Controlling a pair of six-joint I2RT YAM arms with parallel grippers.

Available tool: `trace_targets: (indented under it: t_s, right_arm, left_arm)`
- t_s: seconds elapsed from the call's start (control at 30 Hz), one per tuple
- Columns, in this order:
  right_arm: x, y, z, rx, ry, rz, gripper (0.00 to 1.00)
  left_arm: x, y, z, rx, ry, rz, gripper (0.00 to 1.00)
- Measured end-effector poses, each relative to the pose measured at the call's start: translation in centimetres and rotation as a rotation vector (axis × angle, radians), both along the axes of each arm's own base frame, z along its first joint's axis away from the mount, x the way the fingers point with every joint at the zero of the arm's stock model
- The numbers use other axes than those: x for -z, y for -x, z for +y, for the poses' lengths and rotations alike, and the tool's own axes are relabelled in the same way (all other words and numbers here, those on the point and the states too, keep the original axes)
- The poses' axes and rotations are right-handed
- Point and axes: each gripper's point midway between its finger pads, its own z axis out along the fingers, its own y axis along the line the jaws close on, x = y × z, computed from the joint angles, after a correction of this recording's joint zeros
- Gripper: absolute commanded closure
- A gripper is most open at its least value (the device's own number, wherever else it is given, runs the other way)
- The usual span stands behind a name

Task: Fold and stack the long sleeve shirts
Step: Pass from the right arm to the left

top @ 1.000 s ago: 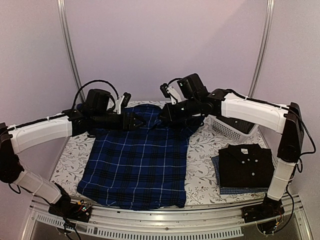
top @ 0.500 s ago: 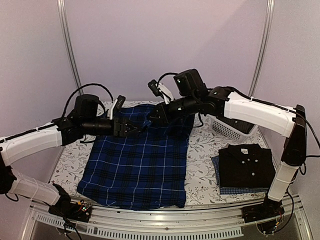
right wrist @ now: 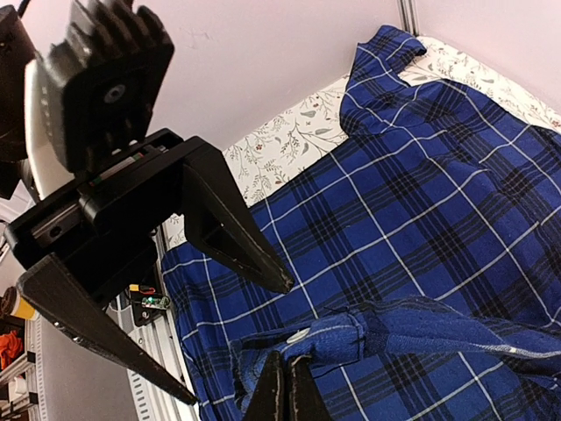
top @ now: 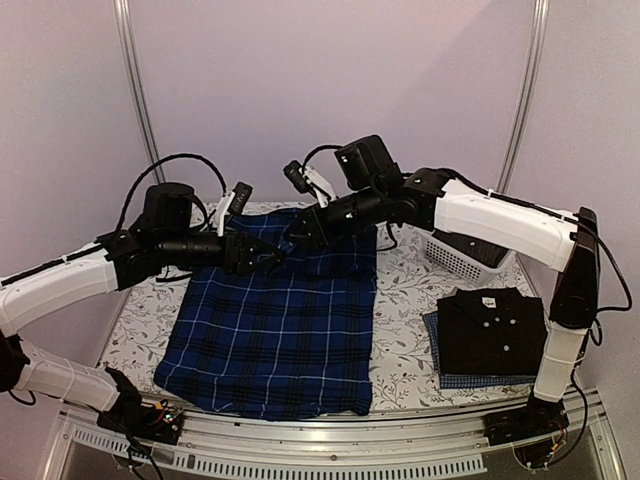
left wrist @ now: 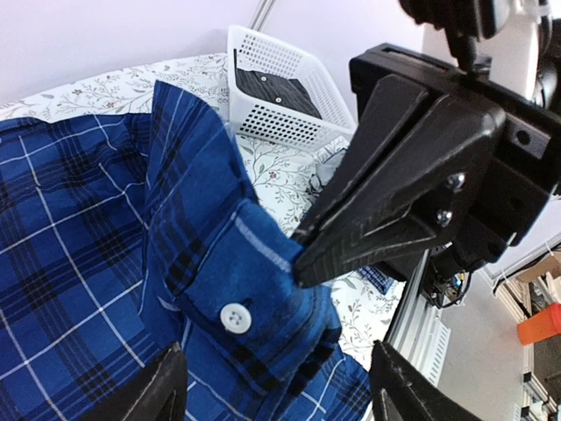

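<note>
**Desk:** Where does the dark blue plaid shirt (top: 275, 335) lie?

**Photographer:** Spread flat across the middle of the table (top: 400, 350). Its long axis runs from the bottom of the overhead view up to the collar end at upper centre. One sleeve cuff (left wrist: 241, 294), with its white button (left wrist: 233, 317), is lifted clear of the body there.

**Desk:** Who has the cuff?

**Photographer:** The right gripper (right wrist: 285, 373). Its fingers are pinched together on the cuff's edge. The left gripper (left wrist: 276, 373) faces it nose to nose with its fingers spread wide and nothing between them. The cuff hangs just ahead of that gap, centre-frame in the left wrist view.

**Desk:** So what does the next move turn on?

**Photographer:** Likely that line-up. Both arms are at the cuff, but only the right holds it. The shirt body lies below and toward the bottom of the frame, so the sleeve probably folds that way.

**Desk:** And the others?

**Photographer:** At lower right the black shirt (top: 492, 330) sits folded on the blue check shirt (top: 480, 381). Both are well apart from the grippers.
</note>
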Motion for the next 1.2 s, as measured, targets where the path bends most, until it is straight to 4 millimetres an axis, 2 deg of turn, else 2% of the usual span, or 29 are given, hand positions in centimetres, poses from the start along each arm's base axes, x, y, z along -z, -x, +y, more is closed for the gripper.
trace_targets:
  t_s: [0.23,0.4,0.5,0.6,0.67,0.77,0.8,0.83,0.9,1.03,1.13,1.2]
  right_arm:
    - [0.9,-0.5,0.6,0.017,0.013,0.04,1.0]
    - [0.6,-0.8,1.0,0.028,0.004,0.053,1.0]
    - [0.3,-0.9,1.1,0.032,-0.001,0.058,1.0]
    - [0.4,-0.8,1.1,0.035,-0.001,0.064,1.0]
    - [0.5,-0.9,1.1,0.037,0.001,0.069,0.99]
    - [0.8,-0.9,1.2,0.039,0.003,0.074,0.85]
    - [0.8,-0.9,1.2,0.042,0.004,0.078,0.79]
    - [0.9,-1.0,1.1,0.045,0.007,0.077,0.72]
    - [1.0,-1.3,1.0,0.062,0.011,0.077,0.66]
    - [1.7,-2.7,0.2,0.129,0.024,0.076,0.62]
    - [4.0,-4.3,-2.0,0.216,0.056,0.111,0.62]
    - [6.1,-5.6,-4.4,0.29,0.083,0.151,0.63]
  left_arm:
    - [-0.4,-0.9,-1.4,-0.002,-0.048,-0.034,0.3]
    - [1.1,-1.2,-2.3,-0.011,-0.118,-0.025,0.34]
    - [1.8,-1.5,-2.3,-0.03,-0.159,-0.025,0.4]
    - [2.3,-2.0,-1.8,-0.068,-0.197,-0.034,0.55]
    - [2.5,-2.3,-1.4,-0.093,-0.217,-0.038,0.74]
    - [2.7,-2.5,-1.2,-0.118,-0.232,-0.042,0.97]
    - [2.7,-2.5,-1.1,-0.121,-0.238,-0.046,1.0]
    - [2.7,-2.6,-1.0,-0.133,-0.238,-0.043,1.0]
    - [2.8,-3.0,-0.8,-0.158,-0.246,-0.046,1.0]
    - [2.8,-4.1,0.4,-0.236,-0.254,-0.04,1.0]
    - [3.3,-5.7,1.9,-0.308,-0.241,0.007,1.0]
    - [4.4,-7.2,3.3,-0.366,-0.242,0.058,1.0]
